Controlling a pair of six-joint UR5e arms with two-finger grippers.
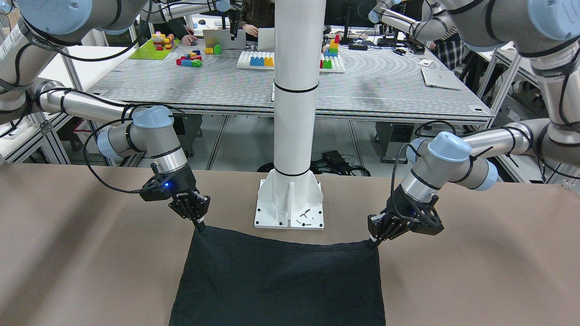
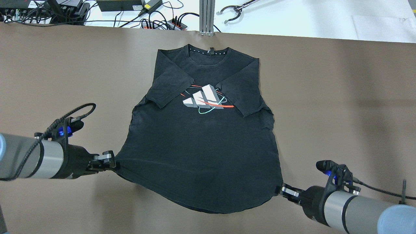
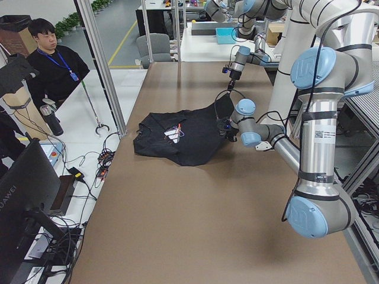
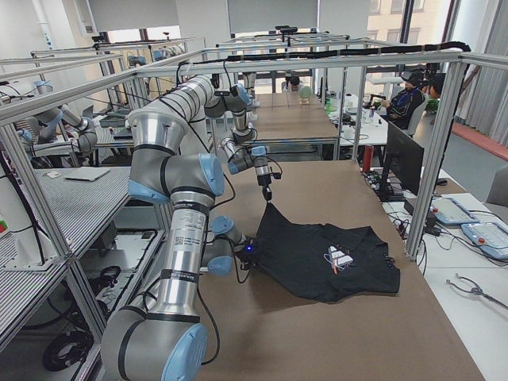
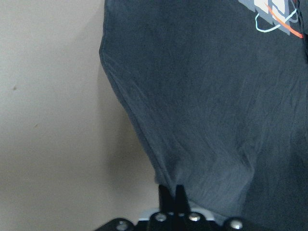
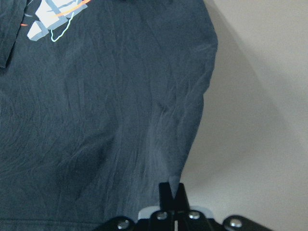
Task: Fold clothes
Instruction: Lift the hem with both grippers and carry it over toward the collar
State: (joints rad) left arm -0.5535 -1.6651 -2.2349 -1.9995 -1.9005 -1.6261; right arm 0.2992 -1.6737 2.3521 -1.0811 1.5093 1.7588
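The black garment (image 2: 201, 146) is spread face up in the middle of the table (image 2: 341, 97), collar (image 2: 209, 53) toward the far edge and both sleeves (image 2: 169, 84) turned in over the chest print (image 2: 203, 99). The two corners of its hem (image 2: 208, 208) are pinched and raised well off the table: the left gripper (image 2: 112, 163) is clamped on one, the right gripper (image 2: 282, 190) on the other. For a clean half-fold, both corners are best lifted level and together, the hem kept taut between them, then carried over the sleeves without those being dragged, and laid square along the shoulders before anything is let go.
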